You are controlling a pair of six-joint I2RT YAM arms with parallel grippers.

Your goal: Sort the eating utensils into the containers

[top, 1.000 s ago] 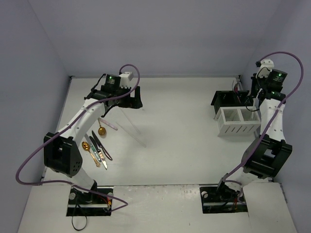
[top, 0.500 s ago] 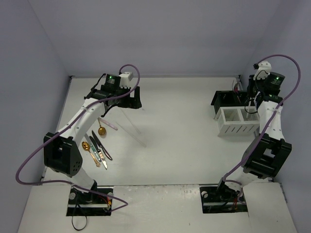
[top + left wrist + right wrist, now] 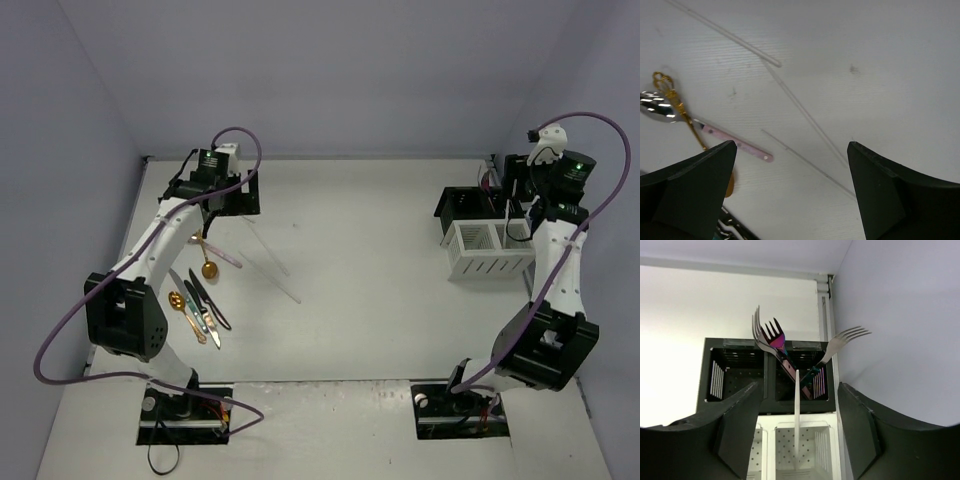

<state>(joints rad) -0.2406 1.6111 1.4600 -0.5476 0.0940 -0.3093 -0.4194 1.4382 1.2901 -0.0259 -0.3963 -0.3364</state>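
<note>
The containers stand at the right: a white slotted bin (image 3: 488, 254) joined to a black bin (image 3: 468, 207). My right gripper (image 3: 518, 212) hangs open over the white bin's (image 3: 790, 460) right compartment. A thin pale stick (image 3: 797, 410) stands in that compartment, untouched between the spread jaws (image 3: 799, 390). Three forks (image 3: 771, 335) lean in the black bin (image 3: 735, 375). On the left lie gold spoons (image 3: 208, 268), dark knives (image 3: 205, 305), a pink-handled piece (image 3: 735, 145) and pale sticks (image 3: 272, 258). My left gripper (image 3: 226, 203) is open and empty above the sticks (image 3: 805, 115).
The right wall (image 3: 900, 315) rises close beside the bins. The back wall edge (image 3: 320, 158) runs just behind the left gripper. Both arm base plates (image 3: 185, 410) sit at the near edge. A purple cable (image 3: 60, 340) loops beside the left arm.
My right gripper has opened and let the pale stick go into the white bin, then lifted slightly. My left arm has swung left toward the back corner, still open.
</note>
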